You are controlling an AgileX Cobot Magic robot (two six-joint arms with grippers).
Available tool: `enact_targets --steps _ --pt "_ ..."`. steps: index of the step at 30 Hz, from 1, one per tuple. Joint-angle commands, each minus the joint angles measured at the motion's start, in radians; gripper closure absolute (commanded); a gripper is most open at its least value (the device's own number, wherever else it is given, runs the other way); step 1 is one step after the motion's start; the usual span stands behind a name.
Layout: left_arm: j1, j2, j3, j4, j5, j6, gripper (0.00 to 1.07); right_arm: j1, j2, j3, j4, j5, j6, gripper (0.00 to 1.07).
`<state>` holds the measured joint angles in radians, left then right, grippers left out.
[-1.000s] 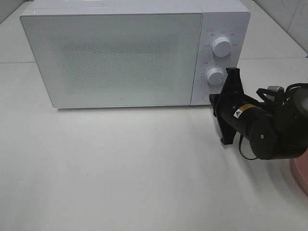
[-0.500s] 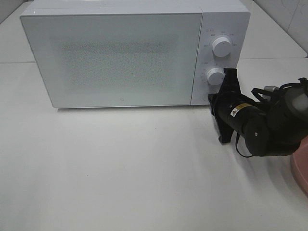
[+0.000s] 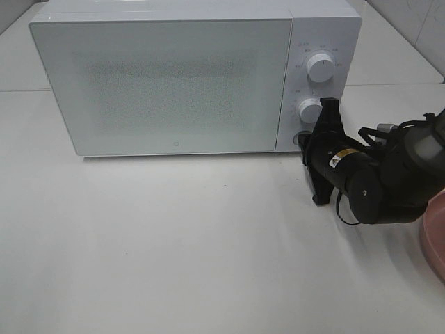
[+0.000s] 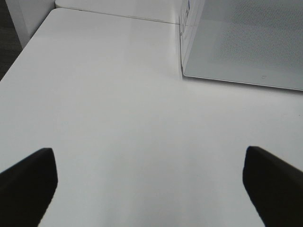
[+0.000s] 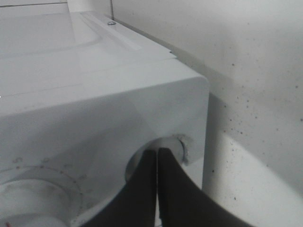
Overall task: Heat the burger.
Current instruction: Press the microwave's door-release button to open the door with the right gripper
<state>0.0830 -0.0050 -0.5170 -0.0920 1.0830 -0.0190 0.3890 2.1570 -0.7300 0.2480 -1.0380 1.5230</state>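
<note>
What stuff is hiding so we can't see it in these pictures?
- Burger: in no view; the speckled microwave door hides anything inside.
- Pink plate: cut off by the high view's right edge.
- Round button: mostly covered by the right gripper's shut fingers.
- Marks around the upper knob: too small to read.

A white box-shaped microwave oven (image 3: 174, 76), speckled door shut, stands near the far edge of the white tabletop (image 3: 174, 243), with two round white knobs (image 3: 320, 67) stacked beside its door. A flat pink plate (image 3: 434, 240) lies at the right edge.
</note>
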Motion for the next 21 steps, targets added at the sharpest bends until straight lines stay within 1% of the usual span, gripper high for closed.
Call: enact_targets --steps 1,14,21 --pt "-0.001 -0.017 0.000 -0.005 -0.015 -0.003 0.04 -0.005 -0.003 -0.024 0.022 -0.061 -0.017 1.07" --pt "-0.001 -0.017 0.000 -0.005 -0.015 -0.003 0.04 -0.005 -0.003 -0.033 0.045 -0.207 -0.036 1.07" --pt "-0.001 -0.017 0.000 -0.005 -0.015 -0.003 0.04 -0.005 -0.003 -0.093 0.054 -0.238 -0.059 1.07"
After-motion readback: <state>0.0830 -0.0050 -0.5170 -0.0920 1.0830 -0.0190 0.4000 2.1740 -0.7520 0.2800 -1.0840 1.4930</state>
